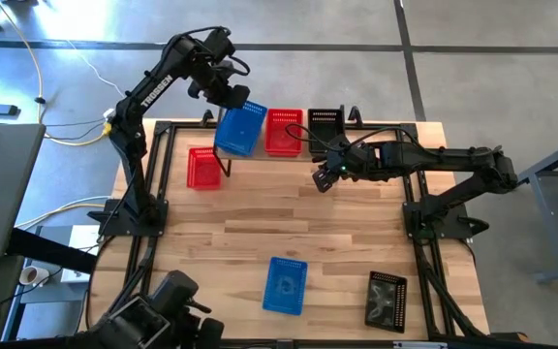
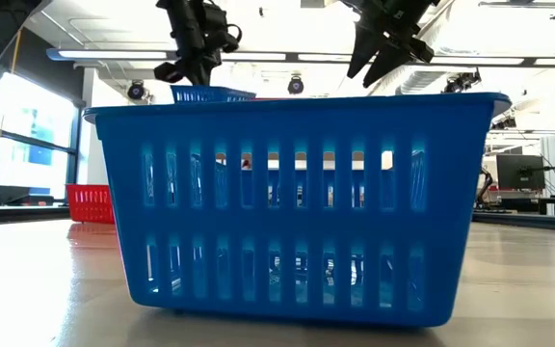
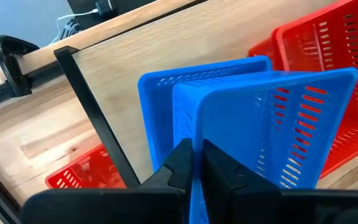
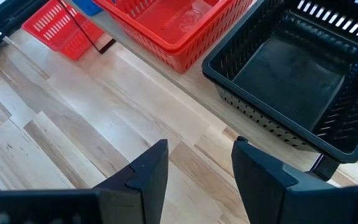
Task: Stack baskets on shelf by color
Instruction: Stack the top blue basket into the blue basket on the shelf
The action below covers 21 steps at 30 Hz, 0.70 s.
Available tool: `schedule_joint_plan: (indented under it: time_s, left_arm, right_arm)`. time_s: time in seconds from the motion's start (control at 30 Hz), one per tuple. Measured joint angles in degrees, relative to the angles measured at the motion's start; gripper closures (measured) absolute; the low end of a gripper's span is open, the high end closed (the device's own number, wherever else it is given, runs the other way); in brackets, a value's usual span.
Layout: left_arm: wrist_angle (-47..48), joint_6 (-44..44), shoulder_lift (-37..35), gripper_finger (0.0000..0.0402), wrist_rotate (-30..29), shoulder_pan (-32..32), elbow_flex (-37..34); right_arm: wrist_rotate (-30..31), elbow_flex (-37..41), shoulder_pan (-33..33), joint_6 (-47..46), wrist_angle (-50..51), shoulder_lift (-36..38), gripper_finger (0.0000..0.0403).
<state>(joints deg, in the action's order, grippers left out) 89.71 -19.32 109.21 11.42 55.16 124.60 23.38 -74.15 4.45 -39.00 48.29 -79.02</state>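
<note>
Left gripper (image 1: 232, 95) clamped on blue basket (image 1: 240, 129) rim over shelf's (image 1: 223, 160) left end, nested blue baskets; right gripper (image 1: 324, 178) partly open, empty, near black basket (image 1: 325, 129).

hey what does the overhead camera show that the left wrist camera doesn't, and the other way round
Only the high view shows the right pincer open over bare tabletop, the black basket on the shelf, and the loose blue basket and loose black basket near the table's front edge.

Only the left wrist view shows the left pincer's fingers pinched shut on the rim of the held blue basket, which is tilted.

Both show that held blue basket, the red basket on the shelf beside it, and the red basket on the table.
</note>
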Motion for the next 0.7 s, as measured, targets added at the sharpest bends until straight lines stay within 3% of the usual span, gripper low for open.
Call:
schedule_joint_plan:
  time_s: [0.7]
  left_arm:
    - [-2.9,-3.0,0.9,0.0318,-0.1,-0.2,0.0]
  right_arm:
    - [0.0,0.0,0.0,0.4,0.0,0.0,0.0242]
